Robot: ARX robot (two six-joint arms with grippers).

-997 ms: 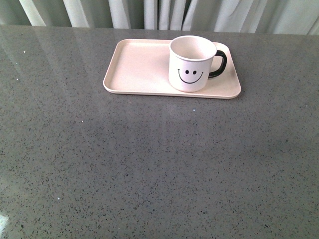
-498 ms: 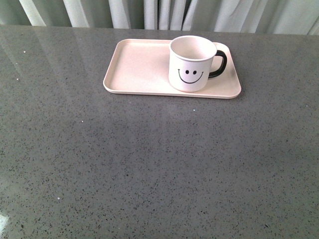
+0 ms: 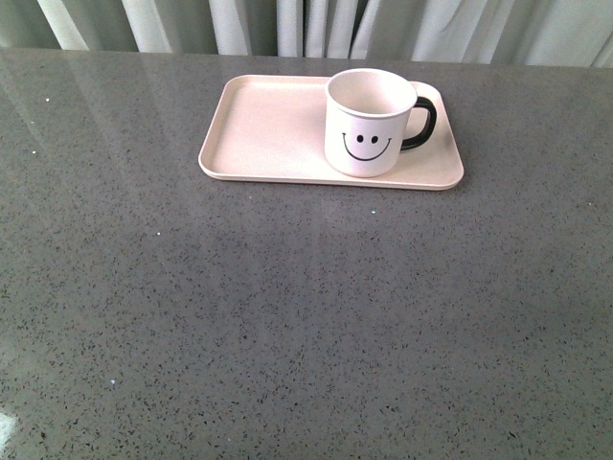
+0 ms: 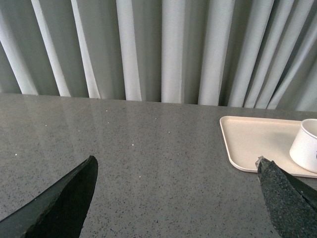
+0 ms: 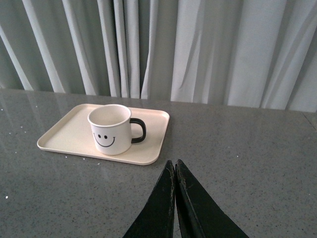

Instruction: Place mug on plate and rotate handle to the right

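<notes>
The grey speckled desk (image 3: 287, 307) stretches wide and glossy, with pale pleated curtains (image 3: 316, 24) hanging along its far edge. On the far part of it lies the plate (image 3: 268, 129), pale pink and flat with a low rim, its long side running across the front view. The mug (image 3: 369, 123) stands upright on the plate's right-hand portion, close to the near rim, its smiley face turned toward the robot. The handle (image 3: 424, 123) sticks out to the right, over the plate's right end.

Neither arm shows in the front view. From the left wrist camera, the left gripper (image 4: 176, 198) has its dark fingers (image 4: 64, 203) spread far apart above bare desk, the plate and the mug's edge off to one side. From the right wrist camera, the right gripper (image 5: 175, 168) has its fingers (image 5: 163, 203) pressed together, tips meeting with nothing between them, well apart from the mug and plate beyond.
</notes>
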